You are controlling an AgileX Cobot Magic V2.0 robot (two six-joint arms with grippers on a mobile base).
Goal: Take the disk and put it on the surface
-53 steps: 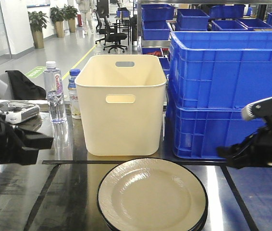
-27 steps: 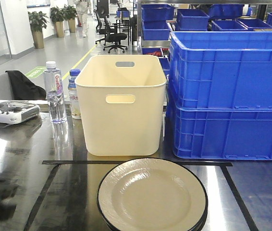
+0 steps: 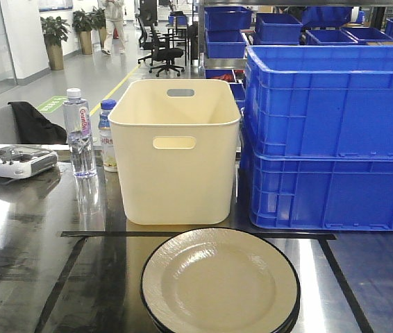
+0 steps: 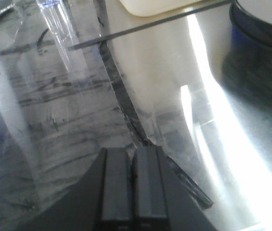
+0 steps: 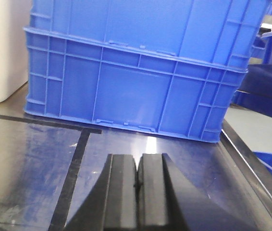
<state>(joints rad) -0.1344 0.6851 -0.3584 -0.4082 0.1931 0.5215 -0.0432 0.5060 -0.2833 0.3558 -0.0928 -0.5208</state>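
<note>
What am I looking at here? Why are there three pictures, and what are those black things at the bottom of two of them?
This is a robot with two arms, and each picture comes from a different camera on it. The big picture looks forward from the robot's front. It shows a shiny dark grey tabletop marked with black tape lines. On it lies a cream plate with a dark rim, which is probably the disk. Behind it stands a cream tub, next to stacked blue crates. Two bottles and a white remote controller sit on the left.

The other two cameras ride on the robot's wrists. The black things are its hands. The left hand hovers over the bare tabletop. The right hand faces the blue crates. Both are pressed shut and hold nothing.
</note>
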